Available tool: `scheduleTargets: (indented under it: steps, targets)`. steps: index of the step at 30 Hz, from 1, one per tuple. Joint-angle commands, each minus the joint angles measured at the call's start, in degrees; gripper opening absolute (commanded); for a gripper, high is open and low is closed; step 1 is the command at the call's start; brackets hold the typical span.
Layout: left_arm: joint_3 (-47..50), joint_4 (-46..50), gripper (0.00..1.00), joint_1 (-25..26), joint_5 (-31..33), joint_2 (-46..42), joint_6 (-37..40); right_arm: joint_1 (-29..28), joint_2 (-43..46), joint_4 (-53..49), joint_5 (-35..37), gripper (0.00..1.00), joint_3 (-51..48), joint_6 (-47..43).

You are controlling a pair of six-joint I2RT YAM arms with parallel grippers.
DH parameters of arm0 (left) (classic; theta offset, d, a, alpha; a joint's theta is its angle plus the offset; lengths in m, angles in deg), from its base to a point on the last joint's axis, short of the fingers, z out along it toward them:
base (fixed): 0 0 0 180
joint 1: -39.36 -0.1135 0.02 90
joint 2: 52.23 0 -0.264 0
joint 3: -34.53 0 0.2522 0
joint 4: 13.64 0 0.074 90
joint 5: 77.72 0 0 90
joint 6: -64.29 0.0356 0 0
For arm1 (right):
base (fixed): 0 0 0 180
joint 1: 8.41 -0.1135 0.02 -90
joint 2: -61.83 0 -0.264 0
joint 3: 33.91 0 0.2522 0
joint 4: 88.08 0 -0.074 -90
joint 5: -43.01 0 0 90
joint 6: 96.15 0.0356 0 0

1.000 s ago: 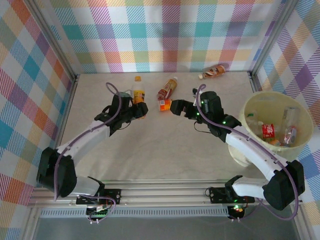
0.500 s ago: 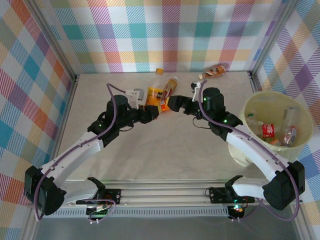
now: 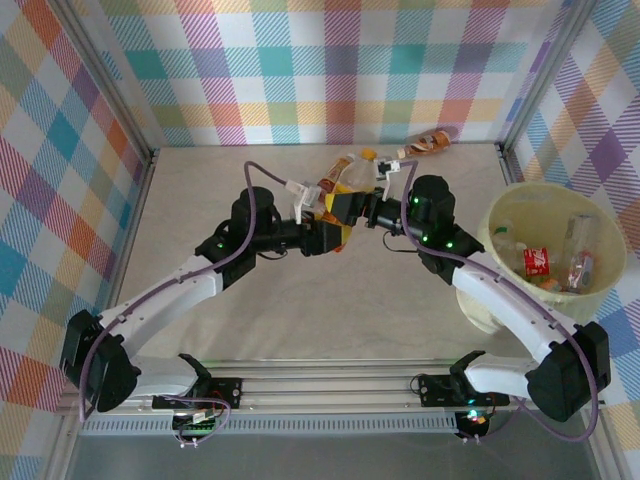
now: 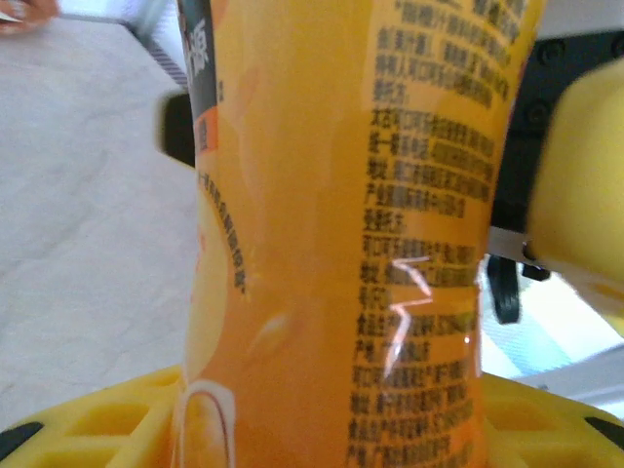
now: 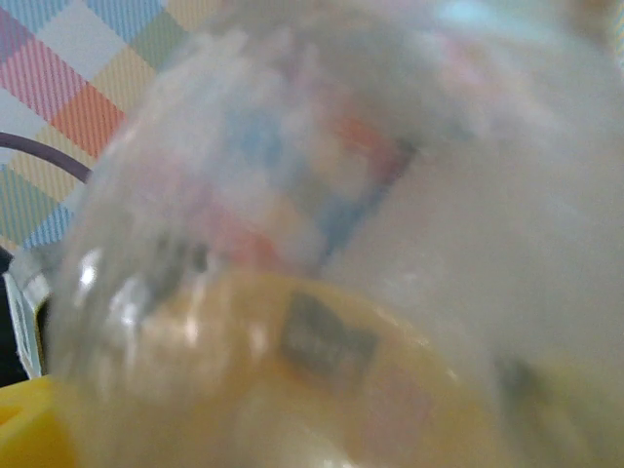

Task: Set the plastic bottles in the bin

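Left gripper [image 3: 333,228], clamped on the orange bottle [image 3: 352,188], has swung it toward the bin [image 3: 490,225], meeting the right gripper [image 3: 347,210], jaws spread wide. Handover, I reckon.

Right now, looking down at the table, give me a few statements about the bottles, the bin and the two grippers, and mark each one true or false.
1. The left gripper is shut on an orange bottle. True.
2. The bin is empty. False: several bottles lie in it, among them a red-labelled bottle.
3. The bin stands on the robot's right side. True.
4. The right gripper hangs over the bin. False: it is open at mid-table, close to the left gripper.
5. A loose bottle lies by the far wall. True.
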Motion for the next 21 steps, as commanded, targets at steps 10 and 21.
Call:
scheduleTargets:
  steps: [10, 21]
  targets:
    - [-2.92, -5.25, 0.50, 1.23, -1.80, 4.16, 0.81, -0.26, 0.54, -1.14, 6.90, 0.81, 0.76, 1.96]
    - [-3.53, -4.72, 0.51, 1.20, -0.77, 5.39, 0.25, -0.25, 1.64, -6.12, 5.96, 0.61, 1.81, -1.90]
